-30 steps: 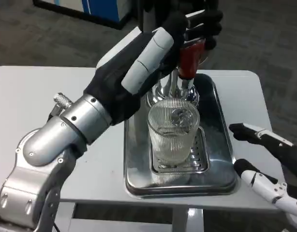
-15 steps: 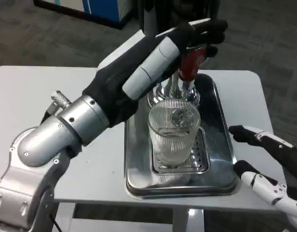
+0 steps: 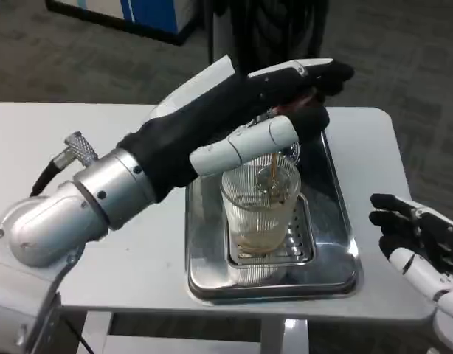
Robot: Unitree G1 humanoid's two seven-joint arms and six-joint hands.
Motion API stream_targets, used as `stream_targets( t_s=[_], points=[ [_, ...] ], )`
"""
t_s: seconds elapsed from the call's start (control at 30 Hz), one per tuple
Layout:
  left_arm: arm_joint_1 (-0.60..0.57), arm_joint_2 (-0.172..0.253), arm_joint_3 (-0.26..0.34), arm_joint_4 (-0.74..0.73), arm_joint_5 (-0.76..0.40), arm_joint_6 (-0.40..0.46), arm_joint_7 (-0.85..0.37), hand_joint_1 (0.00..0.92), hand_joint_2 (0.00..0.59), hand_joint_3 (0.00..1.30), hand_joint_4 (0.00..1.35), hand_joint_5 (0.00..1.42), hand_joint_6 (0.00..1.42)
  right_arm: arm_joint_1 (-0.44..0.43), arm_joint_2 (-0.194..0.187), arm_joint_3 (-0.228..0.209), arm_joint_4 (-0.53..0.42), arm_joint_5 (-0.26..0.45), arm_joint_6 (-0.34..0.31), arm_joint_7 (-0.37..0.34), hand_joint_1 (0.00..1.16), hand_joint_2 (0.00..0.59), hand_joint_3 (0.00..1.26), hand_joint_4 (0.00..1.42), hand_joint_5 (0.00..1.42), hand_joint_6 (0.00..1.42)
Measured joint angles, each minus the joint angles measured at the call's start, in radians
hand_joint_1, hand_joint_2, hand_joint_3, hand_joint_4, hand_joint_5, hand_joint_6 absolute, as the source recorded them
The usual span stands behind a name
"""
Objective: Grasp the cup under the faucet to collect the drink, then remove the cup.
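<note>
Pouring underway: our left hand (image 3: 285,92) reaches over the faucet, fingers pressing its lever down; whether they wrap it we cannot tell. Directly beneath that hand stands the cup (image 3: 260,210), upright on the drain grille of the steel tray (image 3: 204,243), a thin amber stream dropping into it. Our right hand (image 3: 418,243) waits well off to the cup's side, fingers spread, holding nothing. We judge the cup ribbed clear glass or plastic: rigid, slick if wet, heavier as it fills. Long axis vertical, mouth up. Best hold: around the mid-wall, kept level.
</note>
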Motion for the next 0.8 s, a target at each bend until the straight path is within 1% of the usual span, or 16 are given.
stream_targets(
  t_s=[0.07,0.13,0.17,0.27,0.33,0.37,0.47,0.53,0.57,0.67,0.73,0.77,0.8],
  points=[
    [0.004,0.0,0.003,-0.001,-0.002,-0.001,0.0,0.0,0.08,0.19,0.16,0.17,0.06,0.0,-0.001,-0.006,0.0,0.01,0.006,-0.004,0.44,0.405,0.16,0.17,0.15,0.13],
    [0.008,-0.003,0.008,-0.002,-0.01,0.002,0.001,0.0,0.081,0.19,0.16,0.17,0.06,0.0,-0.001,-0.006,0.0,0.015,0.006,-0.005,0.48,0.352,0.14,0.17,0.15,0.14],
    [0.012,-0.006,0.013,-0.001,-0.022,0.007,0.002,0.0,0.081,0.19,0.16,0.17,0.06,0.0,-0.002,-0.006,0.0,0.016,0.006,-0.005,0.52,0.31,0.12,0.17,0.15,0.14],
    [0.019,-0.008,0.024,-0.002,-0.037,0.014,0.003,0.0,0.082,0.19,0.16,0.17,0.06,0.0,-0.008,-0.003,0.01,0.016,0.0,-0.005,0.62,0.245,0.09,0.16,0.15,0.15],
    [0.021,-0.008,0.028,-0.002,-0.04,0.017,0.003,0.0,0.084,0.19,0.16,0.17,0.06,0.0,-0.009,0.008,0.023,0.011,-0.016,-0.006,0.63,0.24,0.09,0.16,0.15,0.16],
    [0.022,-0.008,0.03,-0.003,-0.042,0.021,0.003,0.0,0.085,0.19,0.16,0.17,0.06,0.0,-0.007,0.018,0.034,0.007,-0.031,-0.012,0.65,0.228,0.09,0.17,0.16,0.16],
    [0.027,-0.009,0.034,-0.008,-0.045,0.026,0.003,0.0,0.087,0.19,0.16,0.17,0.06,0.0,0.006,0.045,0.055,-0.012,-0.073,-0.038,0.67,0.217,0.09,0.17,0.16,0.17],
    [0.028,-0.009,0.035,-0.01,-0.044,0.03,0.004,0.0,0.09,0.2,0.17,0.17,0.05,-0.002,0.019,0.062,0.073,-0.022,-0.102,-0.057,0.7,0.203,0.1,0.17,0.17,0.19],
    [0.03,-0.009,0.036,-0.012,-0.044,0.032,0.005,0.0,0.091,0.2,0.17,0.17,0.05,-0.005,0.034,0.07,0.085,-0.029,-0.116,-0.073,0.71,0.201,0.1,0.17,0.17,0.2],
    [0.031,-0.009,0.037,-0.015,-0.044,0.035,0.006,0.0,0.092,0.2,0.17,0.17,0.04,-0.015,0.057,0.087,0.115,-0.041,-0.145,-0.109,0.71,0.2,0.11,0.17,0.17,0.21],
    [0.032,-0.009,0.037,-0.016,-0.044,0.035,0.01,0.0,0.093,0.2,0.17,0.17,0.04,-0.02,0.069,0.093,0.123,-0.045,-0.165,-0.122,0.72,0.197,0.11,0.17,0.17,0.22],
    [0.033,-0.009,0.037,-0.016,-0.044,0.036,0.013,0.0,0.094,0.2,0.17,0.17,0.04,-0.035,0.083,0.098,0.145,-0.046,-0.188,-0.141,0.74,0.187,0.1,0.17,0.18,0.23],
    [0.034,-0.009,0.037,-0.016,-0.044,0.036,0.013,0.0,0.094,0.2,0.17,0.17,0.04,-0.037,0.084,0.1,0.15,-0.047,-0.192,-0.144,0.75,0.184,0.1,0.17,0.18,0.23]
  ],
)
